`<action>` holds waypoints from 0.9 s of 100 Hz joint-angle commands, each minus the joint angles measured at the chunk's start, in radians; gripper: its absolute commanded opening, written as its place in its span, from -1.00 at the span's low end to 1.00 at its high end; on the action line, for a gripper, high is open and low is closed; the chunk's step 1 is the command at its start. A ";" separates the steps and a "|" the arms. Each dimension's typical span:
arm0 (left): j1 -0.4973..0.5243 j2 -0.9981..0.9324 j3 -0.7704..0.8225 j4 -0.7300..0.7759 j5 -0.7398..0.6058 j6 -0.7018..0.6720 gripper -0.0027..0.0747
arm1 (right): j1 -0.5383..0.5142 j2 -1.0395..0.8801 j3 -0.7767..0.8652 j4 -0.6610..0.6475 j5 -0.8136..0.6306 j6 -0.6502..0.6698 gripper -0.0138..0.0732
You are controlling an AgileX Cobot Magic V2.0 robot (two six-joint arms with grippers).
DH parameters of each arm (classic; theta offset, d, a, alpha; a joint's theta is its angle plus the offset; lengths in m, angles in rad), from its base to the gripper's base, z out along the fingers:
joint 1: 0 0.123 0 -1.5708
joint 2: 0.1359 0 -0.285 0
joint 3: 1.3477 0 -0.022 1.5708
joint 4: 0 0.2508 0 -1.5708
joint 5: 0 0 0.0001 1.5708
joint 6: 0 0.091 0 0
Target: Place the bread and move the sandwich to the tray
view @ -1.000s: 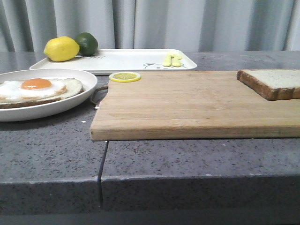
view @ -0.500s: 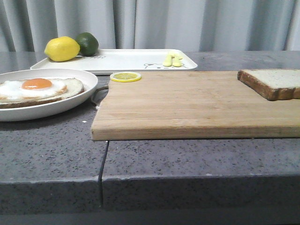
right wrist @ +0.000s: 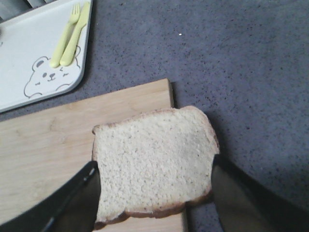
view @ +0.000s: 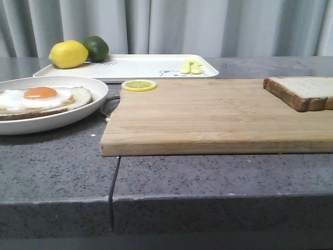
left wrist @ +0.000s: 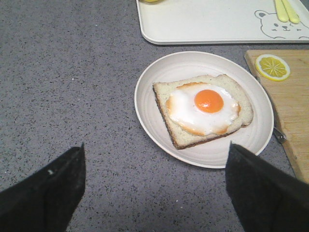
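The bread (view: 304,91) lies flat at the right end of the wooden cutting board (view: 208,114). In the right wrist view the bread (right wrist: 154,159) fills the space between the fingers of my right gripper (right wrist: 153,195), which is open with a jaw at each side edge of the slice. The egg-topped slice (view: 41,99) lies in a round white dish (view: 78,117) at the left. In the left wrist view that slice (left wrist: 205,108) is beyond my left gripper (left wrist: 154,193), which is wide open and empty over the counter. The white tray (view: 145,65) sits at the back. Neither gripper shows in the front view.
A lemon (view: 68,54) and a lime (view: 97,48) sit on the tray's left end, yellow cutlery (view: 191,66) on its right end. A lemon slice (view: 139,85) lies on the board's back left corner. The grey counter's front edge runs across the front view.
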 commanded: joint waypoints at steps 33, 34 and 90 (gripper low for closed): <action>-0.005 0.009 -0.033 -0.012 -0.061 0.000 0.50 | -0.096 0.146 -0.036 0.304 0.021 -0.238 0.47; -0.005 0.009 -0.033 -0.012 -0.061 0.000 0.50 | -0.096 0.153 -0.036 0.311 0.023 -0.241 0.47; -0.005 0.009 -0.033 -0.012 -0.061 0.000 0.50 | -0.096 0.333 -0.034 0.395 0.057 -0.337 0.47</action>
